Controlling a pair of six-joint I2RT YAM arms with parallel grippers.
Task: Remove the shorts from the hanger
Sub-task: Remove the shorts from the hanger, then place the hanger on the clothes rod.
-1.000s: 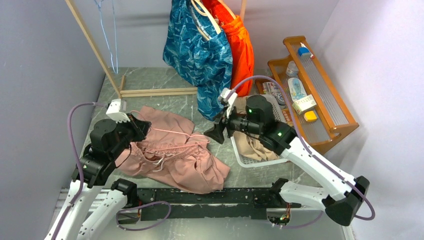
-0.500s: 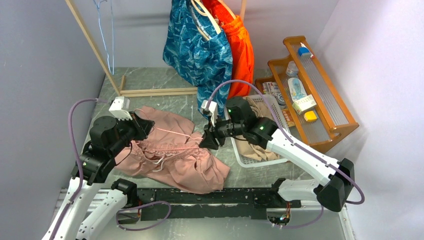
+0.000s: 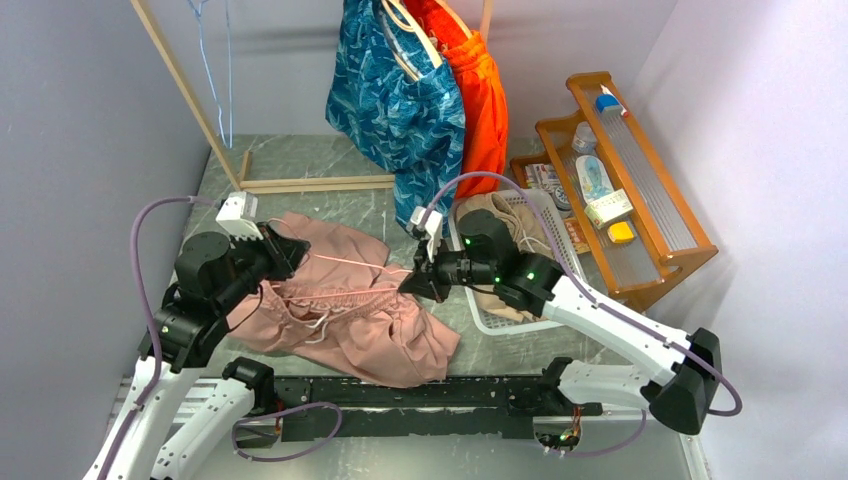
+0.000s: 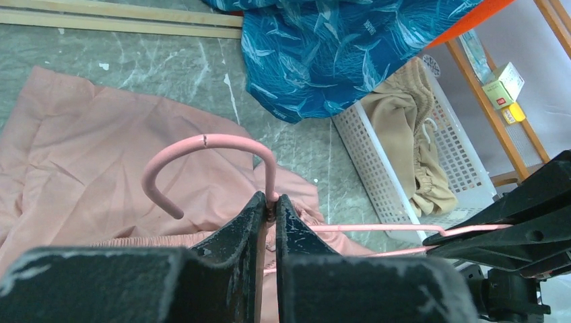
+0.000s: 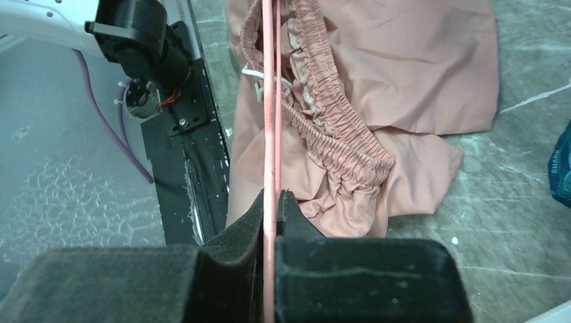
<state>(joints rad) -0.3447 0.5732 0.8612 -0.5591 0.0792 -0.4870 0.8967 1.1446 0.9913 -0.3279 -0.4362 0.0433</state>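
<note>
Dusty pink shorts (image 3: 340, 315) lie crumpled on the table, their gathered waistband (image 5: 323, 121) beside a thin pink wire hanger (image 3: 345, 266). My left gripper (image 4: 269, 205) is shut on the hanger's neck just below its hook (image 4: 202, 141). My right gripper (image 5: 271, 198) is shut on the hanger's far end, where the two wires (image 5: 271, 101) run together. Whether the wires pass through the waistband I cannot tell. Blue leafy shorts (image 3: 400, 100) and orange shorts (image 3: 482, 90) hang at the back. Tan shorts (image 4: 404, 128) lie in a white basket (image 4: 377, 182).
The wooden rack's base bar (image 3: 310, 183) and slanted post (image 3: 185, 90) stand behind the pink shorts. A wooden shelf (image 3: 660, 270) with small items sits at the right, next to the white basket (image 3: 520, 325). A black rail (image 3: 400, 395) runs along the near edge.
My right gripper came down to the hanger's far end and shut on it. The left gripper kept its hold on the neck.
</note>
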